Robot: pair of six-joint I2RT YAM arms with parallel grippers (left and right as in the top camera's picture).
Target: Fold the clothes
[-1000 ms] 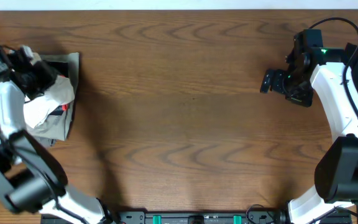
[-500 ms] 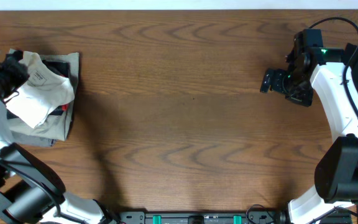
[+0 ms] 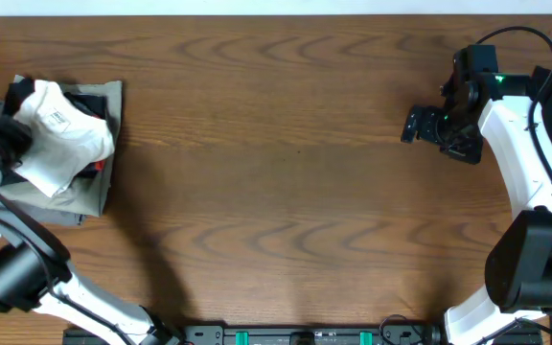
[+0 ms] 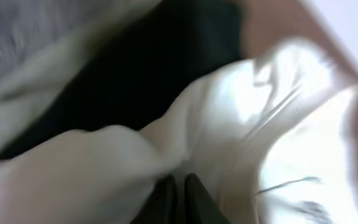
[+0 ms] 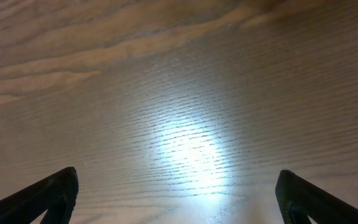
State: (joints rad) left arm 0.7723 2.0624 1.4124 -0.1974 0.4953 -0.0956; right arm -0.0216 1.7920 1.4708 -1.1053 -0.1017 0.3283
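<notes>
Guess is the left gripper [image 3: 17,142] at 9 o'clock is clamped on the crumpled white cotton T-shirt [image 3: 65,139] to drag it off the olive-grey garment pile [image 3: 99,192], while the right gripper [image 3: 418,125] idles wide at 3 o'clock.

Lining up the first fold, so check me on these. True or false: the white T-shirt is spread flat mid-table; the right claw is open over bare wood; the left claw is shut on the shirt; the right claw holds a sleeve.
1. The white T-shirt is spread flat mid-table. False: it sits bunched on the olive-grey garments at the left end of the table.
2. The right claw is open over bare wood. True.
3. The left claw is shut on the shirt. True: white fabric gathers into its closed tips.
4. The right claw holds a sleeve. False: it holds nothing, far from the shirt.
</notes>
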